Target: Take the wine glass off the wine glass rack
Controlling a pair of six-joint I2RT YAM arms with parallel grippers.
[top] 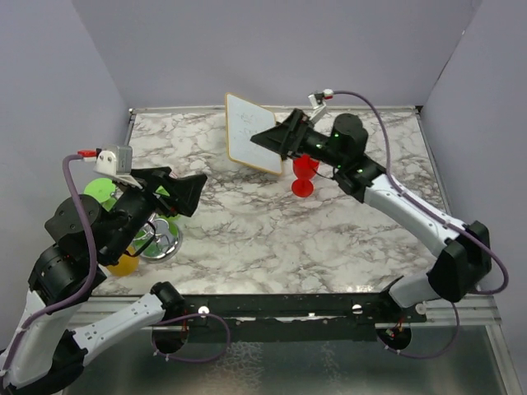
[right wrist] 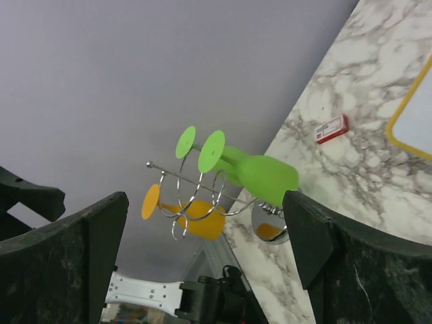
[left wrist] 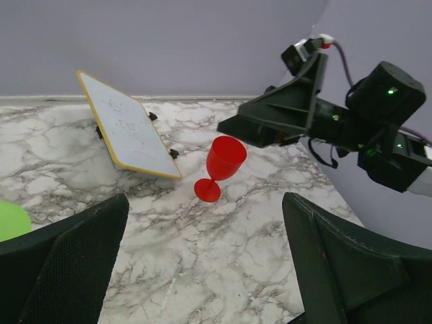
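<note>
Chrome wire and a round mirror-like base form the small wine glass rack (right wrist: 268, 228), which stands on the left part of the white marble table (top: 272, 239), close to its left edge. Two green plastic wine glasses (right wrist: 260, 177) hang on the thin arms of the rack with their round feet pointing outward. One orange wine glass (right wrist: 196, 219) hangs lower on it. In the top view the left arm covers most of the rack.

One red plastic wine glass (top: 304, 174) is off the rack. It stands upright on the marble in the far right part, just beside a white board with a yellow frame (top: 249, 132) that leans tilted. The right gripper (top: 268, 138) hangs above this red glass without touching it, its jaws spread wide and grasping nothing. The left gripper (top: 194, 191) is above the table near the rack, its jaws also spread wide and holding no object. A small red-and-white box (right wrist: 332, 128) lies flat on the marble, apart from the rack.
</note>
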